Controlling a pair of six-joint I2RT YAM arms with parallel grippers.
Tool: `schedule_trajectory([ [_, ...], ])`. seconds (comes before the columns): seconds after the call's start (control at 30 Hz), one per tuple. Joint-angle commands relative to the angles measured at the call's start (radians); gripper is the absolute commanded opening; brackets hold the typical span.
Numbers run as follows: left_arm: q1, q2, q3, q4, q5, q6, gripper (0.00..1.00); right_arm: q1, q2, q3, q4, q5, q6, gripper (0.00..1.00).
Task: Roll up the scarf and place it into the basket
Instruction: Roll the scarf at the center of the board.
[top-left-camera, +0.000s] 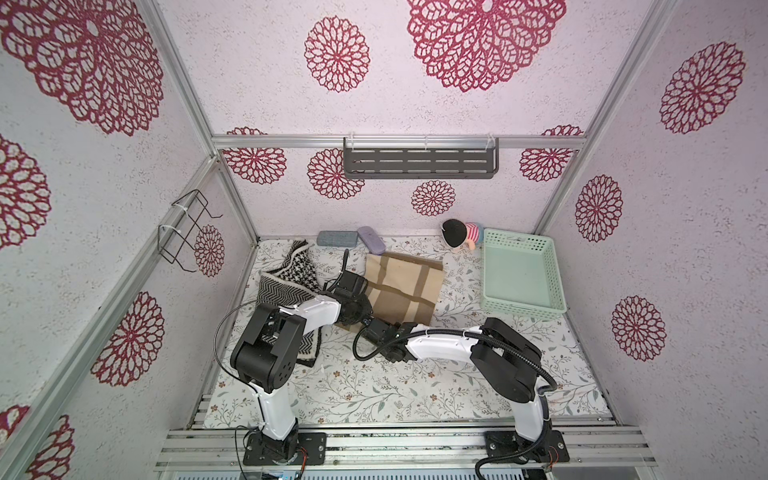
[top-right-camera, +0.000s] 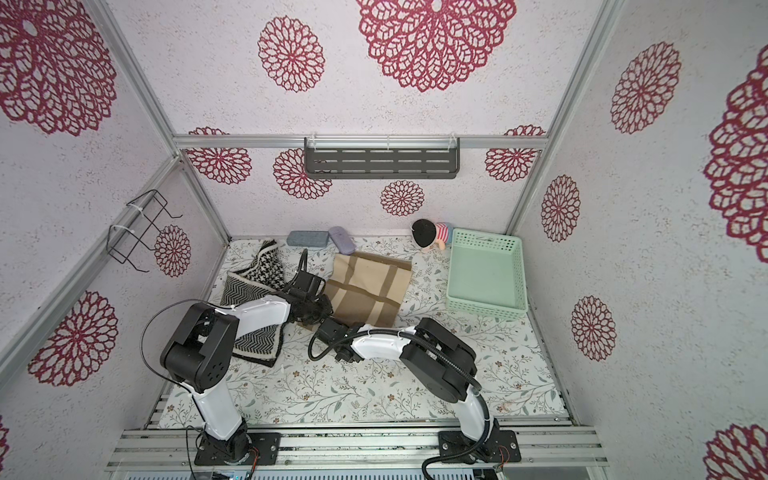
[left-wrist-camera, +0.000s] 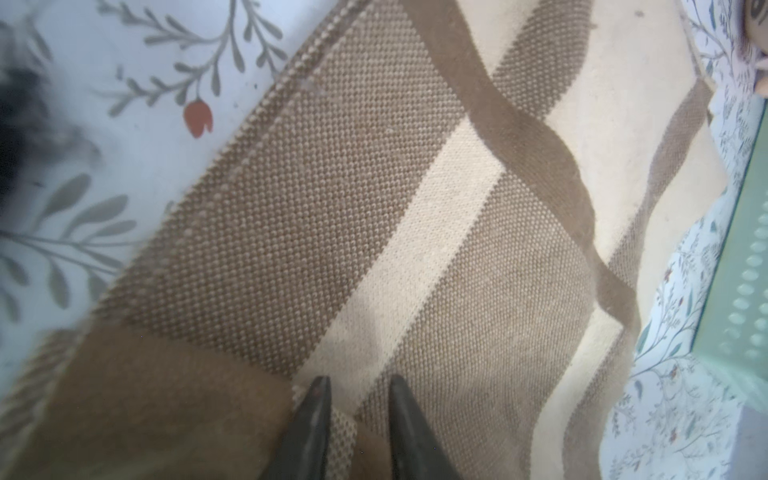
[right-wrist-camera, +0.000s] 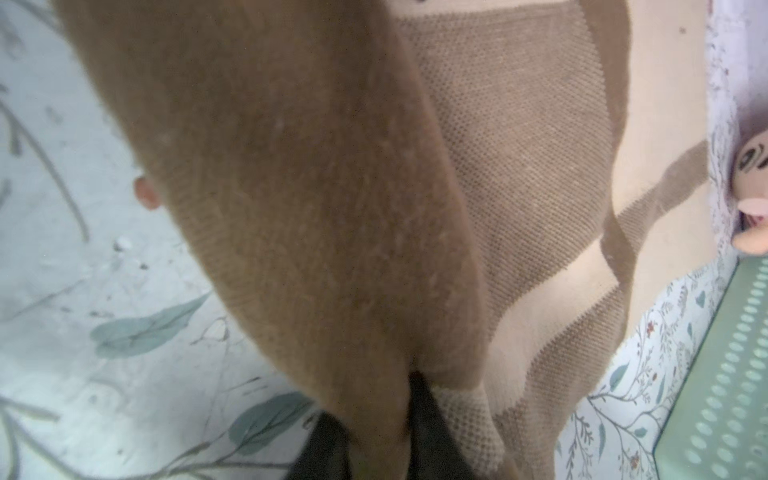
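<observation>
The scarf (top-left-camera: 405, 284), tan with cream panels and brown stripes, lies mostly flat in the middle of the table. The pale mint-green basket (top-left-camera: 550, 266) stands to its right with nothing in it. Both arms meet at the scarf's near left corner. My left gripper (left-wrist-camera: 359, 380) hovers over that corner with its jaws a little apart, and a small fold of weave lies between the fingers (left-wrist-camera: 316, 415). My right gripper (right-wrist-camera: 382, 415) is closing on a brown fold of the scarf (right-wrist-camera: 291, 187), which rises close to the camera and hides part of one finger.
A black-and-white patterned scarf (top-left-camera: 286, 282) lies along the left side, partly under the left arm. At the back stand a grey case (top-left-camera: 337, 238), a lilac case (top-left-camera: 371, 240) and a small doll (top-left-camera: 461, 233). A dark shelf (top-left-camera: 420, 160) and a wire rack (top-left-camera: 187, 232) hang on the walls.
</observation>
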Motion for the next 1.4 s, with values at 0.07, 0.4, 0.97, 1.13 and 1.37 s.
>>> schedule_trajectory([
  [0.07,0.018,-0.168,-0.026,-0.066,-0.099,0.050,0.49,-0.051,-0.064,0.023,-0.087,-0.196,0.113,0.00],
  [0.4,-0.071,-0.429,-0.179,-0.167,-0.259,0.072,0.95,-0.160,-0.186,-0.001,-0.046,-0.777,0.440,0.00],
  [0.97,-0.243,-0.412,-0.204,-0.098,-0.347,0.058,0.85,-0.384,-0.102,-0.044,0.063,-1.174,0.531,0.00],
  [1.13,-0.242,-0.344,-0.171,-0.086,-0.330,0.081,0.74,-0.430,-0.054,-0.028,0.069,-1.223,0.522,0.00],
  [1.37,-0.217,-0.201,-0.079,-0.048,-0.304,0.099,0.56,-0.464,-0.003,-0.004,0.042,-1.232,0.489,0.00],
])
